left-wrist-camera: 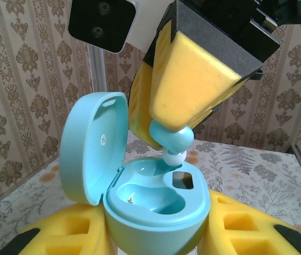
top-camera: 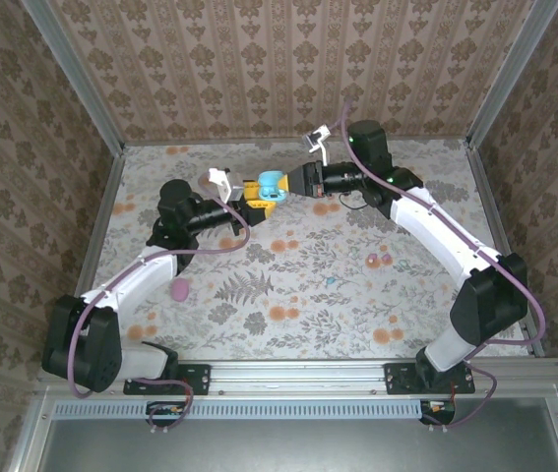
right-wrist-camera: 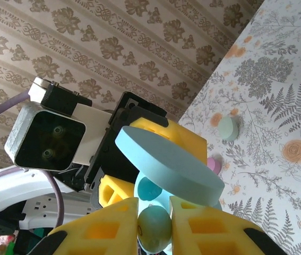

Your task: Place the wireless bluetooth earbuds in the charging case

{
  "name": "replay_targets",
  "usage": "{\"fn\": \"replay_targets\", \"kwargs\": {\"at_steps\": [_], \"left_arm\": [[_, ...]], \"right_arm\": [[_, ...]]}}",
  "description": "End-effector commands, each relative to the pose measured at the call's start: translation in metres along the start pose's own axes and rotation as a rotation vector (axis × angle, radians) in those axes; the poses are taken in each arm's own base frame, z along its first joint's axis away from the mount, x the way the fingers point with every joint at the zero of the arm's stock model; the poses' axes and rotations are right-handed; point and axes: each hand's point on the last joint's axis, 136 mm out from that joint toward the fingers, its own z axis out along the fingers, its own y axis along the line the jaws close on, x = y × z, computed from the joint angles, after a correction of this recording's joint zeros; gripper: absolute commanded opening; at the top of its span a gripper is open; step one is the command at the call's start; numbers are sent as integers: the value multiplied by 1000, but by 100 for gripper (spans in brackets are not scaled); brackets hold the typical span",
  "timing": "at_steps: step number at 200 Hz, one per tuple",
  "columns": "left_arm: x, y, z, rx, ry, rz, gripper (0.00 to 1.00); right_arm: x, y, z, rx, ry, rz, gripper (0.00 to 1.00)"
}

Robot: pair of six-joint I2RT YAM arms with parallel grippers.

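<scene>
Floral-print surface (top-camera: 298,305), damask-papered walls (top-camera: 288,69). Left gripper (top-camera: 261,195) clenched on open cyan charging case (top-camera: 273,185), 12 o'clock of centre. Right gripper (top-camera: 294,184) pinching cyan earbud (left-wrist-camera: 174,142) over case's well. Pink case (top-camera: 179,289) at 8 o'clock.

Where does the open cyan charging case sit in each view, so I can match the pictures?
Top external: charging case at upper centre of the picture.
Left wrist: lower centre, lid swung open to the left.
Right wrist: centre to bottom, its lid a tilted pale disc.
Shared landmark: the cyan earbud pinched in the right claw, just above the case.
</scene>
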Motion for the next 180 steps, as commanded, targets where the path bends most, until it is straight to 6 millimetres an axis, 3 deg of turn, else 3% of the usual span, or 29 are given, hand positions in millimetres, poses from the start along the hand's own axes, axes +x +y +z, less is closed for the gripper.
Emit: {"fn": "replay_targets", "kwargs": {"at_steps": [1,54,107,180], "left_arm": [[-18,-4,3,37,-31,32,24],[-21,-5,2,38,-37,40,24],[-22,-5,3,39,-36,38,24],[-21,-6,3,36,-29,43,24]], "right_arm": [[-9,12,-5,10,-31,-55,21],[-3,-5,-4,96,-7,-45,22],[-2,-12,-3,135,-5,-42,29],[-5,-9,-5,143,-13,-46,37]]}}
